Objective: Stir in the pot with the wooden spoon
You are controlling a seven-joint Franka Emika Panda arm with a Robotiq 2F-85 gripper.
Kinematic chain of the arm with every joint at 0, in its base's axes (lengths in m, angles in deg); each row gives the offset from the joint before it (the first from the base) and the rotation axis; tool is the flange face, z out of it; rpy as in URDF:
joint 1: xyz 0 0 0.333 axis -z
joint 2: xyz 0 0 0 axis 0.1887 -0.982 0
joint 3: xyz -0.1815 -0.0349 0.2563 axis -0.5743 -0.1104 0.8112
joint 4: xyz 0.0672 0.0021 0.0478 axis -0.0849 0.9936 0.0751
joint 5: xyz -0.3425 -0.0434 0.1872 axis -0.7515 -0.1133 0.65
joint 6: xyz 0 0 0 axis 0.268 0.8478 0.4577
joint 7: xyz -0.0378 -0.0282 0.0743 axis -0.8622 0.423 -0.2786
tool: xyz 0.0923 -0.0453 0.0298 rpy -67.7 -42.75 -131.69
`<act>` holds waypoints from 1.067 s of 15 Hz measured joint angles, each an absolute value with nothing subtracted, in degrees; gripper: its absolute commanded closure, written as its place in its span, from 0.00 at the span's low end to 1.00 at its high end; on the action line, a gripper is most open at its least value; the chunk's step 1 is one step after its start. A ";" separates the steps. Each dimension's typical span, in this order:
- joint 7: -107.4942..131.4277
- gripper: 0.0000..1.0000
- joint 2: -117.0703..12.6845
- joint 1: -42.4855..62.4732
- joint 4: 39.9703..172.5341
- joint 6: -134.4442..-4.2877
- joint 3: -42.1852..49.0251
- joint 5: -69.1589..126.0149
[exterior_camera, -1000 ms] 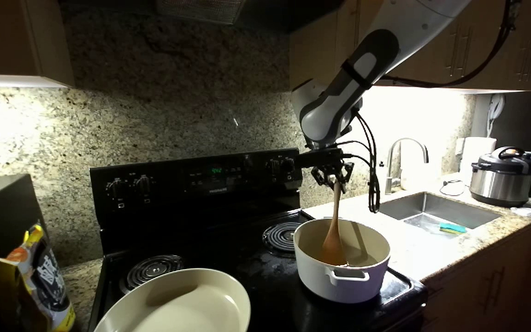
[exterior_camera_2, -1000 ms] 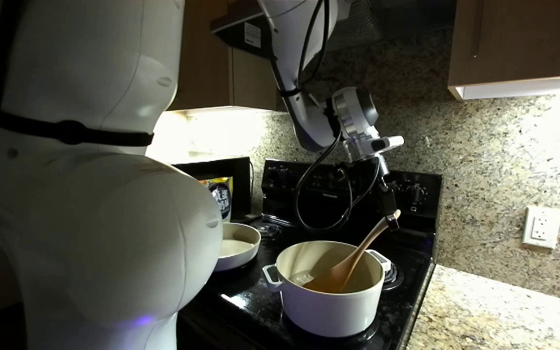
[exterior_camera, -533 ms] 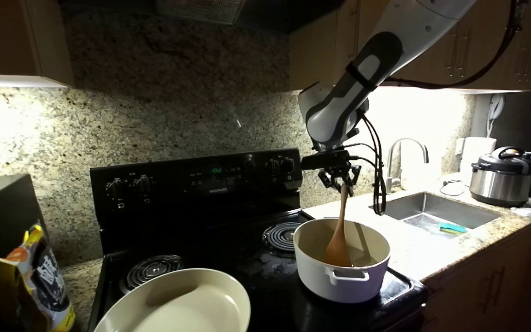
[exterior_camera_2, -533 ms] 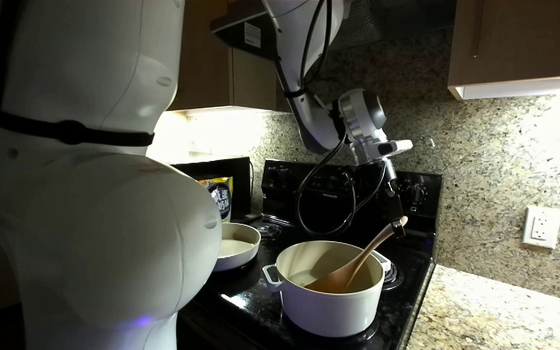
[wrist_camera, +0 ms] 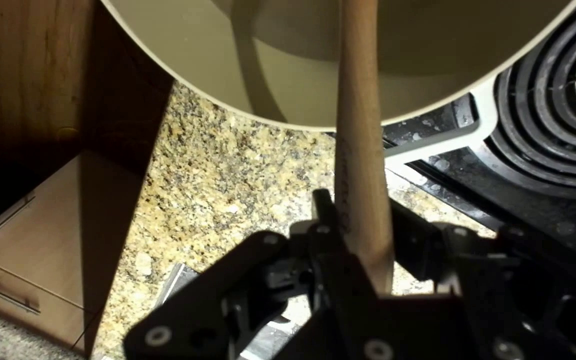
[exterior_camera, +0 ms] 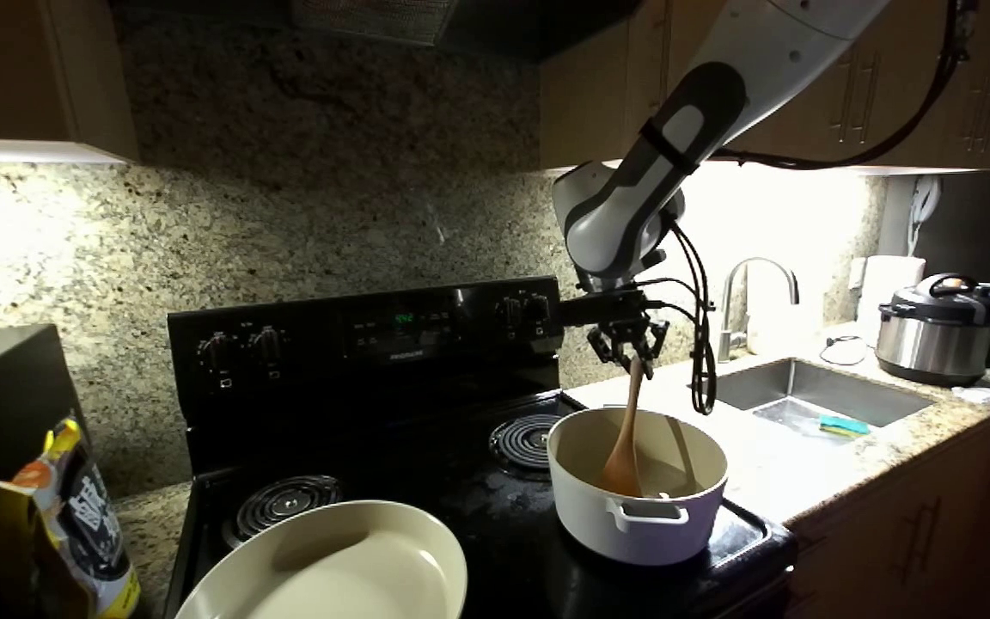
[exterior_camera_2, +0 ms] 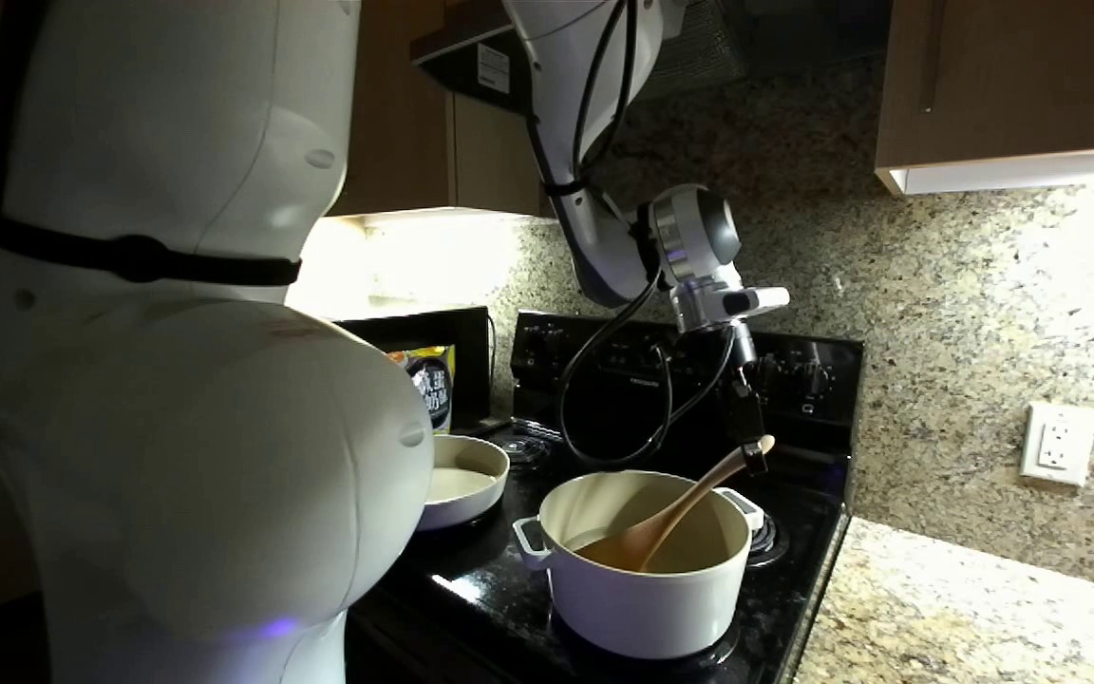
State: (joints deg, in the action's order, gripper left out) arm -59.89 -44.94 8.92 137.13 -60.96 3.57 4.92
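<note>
At two o'clock from the pot (exterior_camera_2: pixel 647 613) in an exterior view, the gripper (exterior_camera_2: pixel 755 455) is clamping the wooden spoon (exterior_camera_2: pixel 667 521), whose head inside is now sliding toward nine; stirring is probably progressing, depth staying unclear.

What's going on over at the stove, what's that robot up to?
A robot arm has its hand closed on the upper handle of a wooden spoon. The spoon leans, its head down inside a cream pot on the stove, apparently for stirring. A wide, shallow pan also sits on the stove, apart from the pot. How much is in the pot, I can't tell.
</note>
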 measured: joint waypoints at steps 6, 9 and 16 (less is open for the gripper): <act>-59.85 0.92 -44.94 8.69 136.10 -61.01 3.68 4.93; -59.85 0.92 -44.88 9.26 135.00 -61.01 2.84 4.93; -59.86 0.92 -44.55 10.57 135.01 -60.60 0.27 4.90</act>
